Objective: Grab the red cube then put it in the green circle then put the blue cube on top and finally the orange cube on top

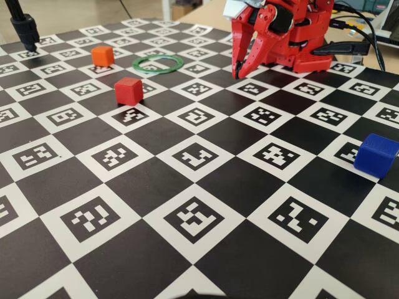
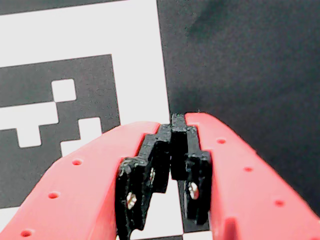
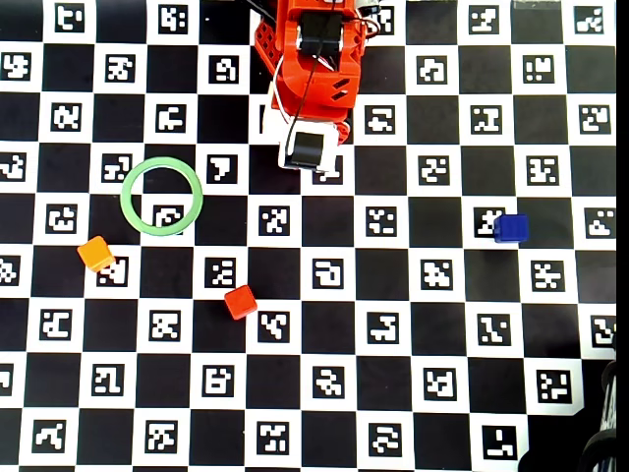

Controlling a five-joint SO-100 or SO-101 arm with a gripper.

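Gripper (image 2: 179, 120): we see fingers clenched, empty.
Red cube (image 3: 240, 301): on board, apart from ring (image 3: 161, 196).
Blue cube (image 3: 510, 227): prob. farthest off.

The red plastic pincer (image 2: 179, 119) looks smooth and faintly glossy, its black inner pads (image 2: 150, 170) rougher with layered edges. Beneath it the black-and-white checkered counter (image 1: 156, 134) is smooth with a soft sheen. Well away from the pincer, the small blue plastic cube (image 1: 376, 151) shows fine ridged layers, matt.
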